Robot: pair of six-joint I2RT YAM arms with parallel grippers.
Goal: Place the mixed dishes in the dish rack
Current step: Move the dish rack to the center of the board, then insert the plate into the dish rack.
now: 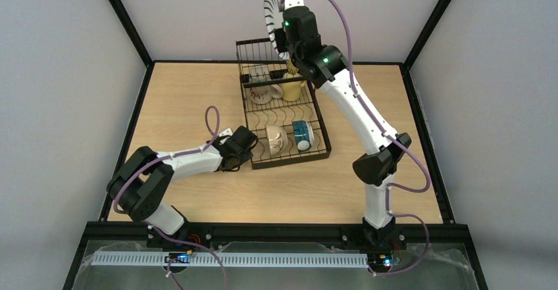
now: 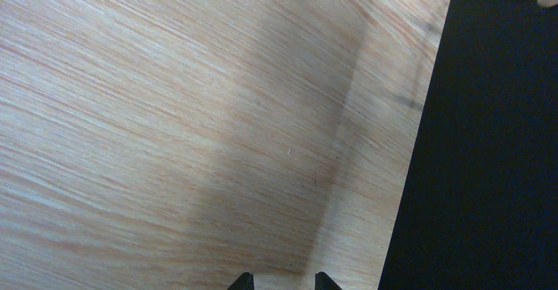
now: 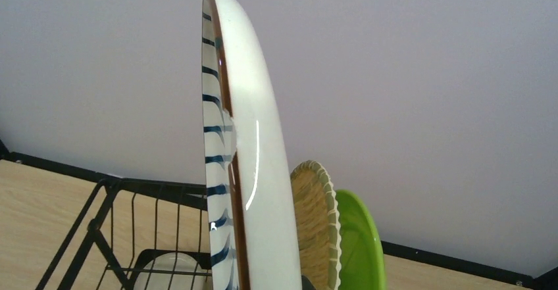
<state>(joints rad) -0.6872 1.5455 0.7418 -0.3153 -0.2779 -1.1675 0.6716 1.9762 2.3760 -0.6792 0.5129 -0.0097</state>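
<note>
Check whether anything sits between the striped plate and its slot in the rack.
Nothing visible blocks it. The striped plate is held on edge above the rack, with the tan plate and green plate upright close beside it. The slot itself is out of view.

Of the 3 plates we see, the round white ceramic plate [image 3: 260, 171] has dark blue rim stripes and a brown edge line. The round ribbed tan plate [image 3: 316, 231] is straw-coloured, and the round glossy plate [image 3: 358, 250] is lime green. The wire dish rack [image 1: 283, 116] is black, 1 ceramic mug [image 1: 275, 139] is cream, and the wooden table [image 2: 164, 139] is pale and fine-grained.
</note>
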